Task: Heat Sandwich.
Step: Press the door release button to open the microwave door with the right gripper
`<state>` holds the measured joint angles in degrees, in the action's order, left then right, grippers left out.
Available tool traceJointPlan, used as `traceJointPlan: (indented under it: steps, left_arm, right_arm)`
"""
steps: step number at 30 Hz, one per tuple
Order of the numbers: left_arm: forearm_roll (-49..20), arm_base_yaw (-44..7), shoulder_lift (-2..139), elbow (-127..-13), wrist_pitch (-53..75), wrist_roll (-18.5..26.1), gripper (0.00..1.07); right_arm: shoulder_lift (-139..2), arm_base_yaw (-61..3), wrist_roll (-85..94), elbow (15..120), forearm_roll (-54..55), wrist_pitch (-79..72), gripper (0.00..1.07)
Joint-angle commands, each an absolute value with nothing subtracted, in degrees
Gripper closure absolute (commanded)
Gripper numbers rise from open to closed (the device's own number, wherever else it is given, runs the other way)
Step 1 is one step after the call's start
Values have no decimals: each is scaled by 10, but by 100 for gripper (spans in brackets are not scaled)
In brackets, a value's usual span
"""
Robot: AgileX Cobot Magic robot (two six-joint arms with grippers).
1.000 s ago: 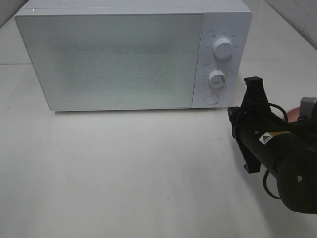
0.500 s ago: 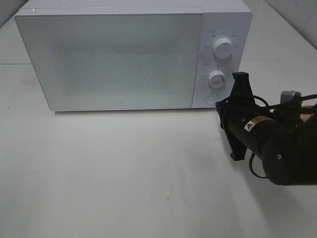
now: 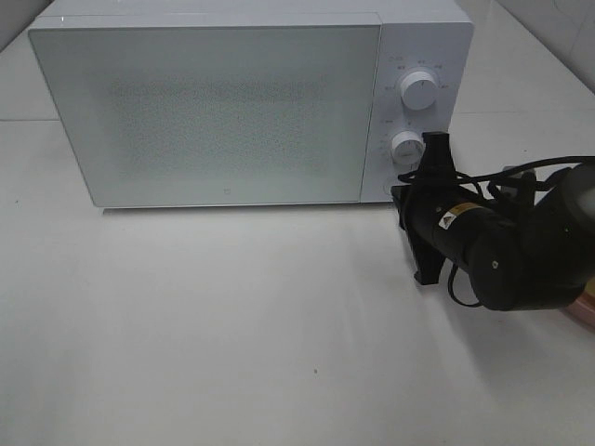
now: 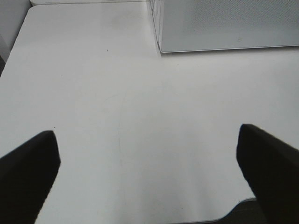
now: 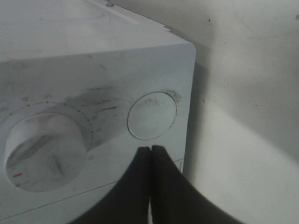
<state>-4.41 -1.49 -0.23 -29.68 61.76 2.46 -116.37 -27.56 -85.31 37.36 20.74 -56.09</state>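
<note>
The white microwave (image 3: pixel 223 111) stands at the back of the table with its door closed. My right gripper (image 5: pixel 150 148) is shut with nothing in it. Its tips sit just short of the round door button (image 5: pixel 152 115), beside the lower dial (image 5: pixel 44 151). From above, the right arm (image 3: pixel 493 251) reaches in from the right to the control panel. My left gripper (image 4: pixel 145 133) is open and empty over bare table, and the microwave's corner (image 4: pixel 224 23) lies ahead of it. The sandwich is out of view.
A sliver of pink plate (image 3: pixel 586 311) shows under the right arm at the right edge. The upper dial (image 3: pixel 420 91) and lower dial (image 3: pixel 406 146) sit on the panel. White table (image 3: pixel 232 325) spreads in front of the microwave.
My right arm has moved left toward the microwave's control panel, bringing its shut tips up to the round button. The left gripper has stayed open.
</note>
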Motion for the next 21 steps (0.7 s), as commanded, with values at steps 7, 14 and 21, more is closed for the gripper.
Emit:
traceJointPlan:
  steps: [7, 14, 21]
  left_arm:
    - [-49, -12, -15, -296, 614, 21, 9]
    - [-49, -12, -15, -296, 614, 21, 9]
    - [-49, -12, -15, -296, 614, 21, 9]
  right_arm:
    - [-1193, -262, -855, 417, 194, -538, 107]
    - [-1193, -239, -838, 427, 191, -519, 107]
    - [-1195, -239, -836, 440, 191, -510, 107]
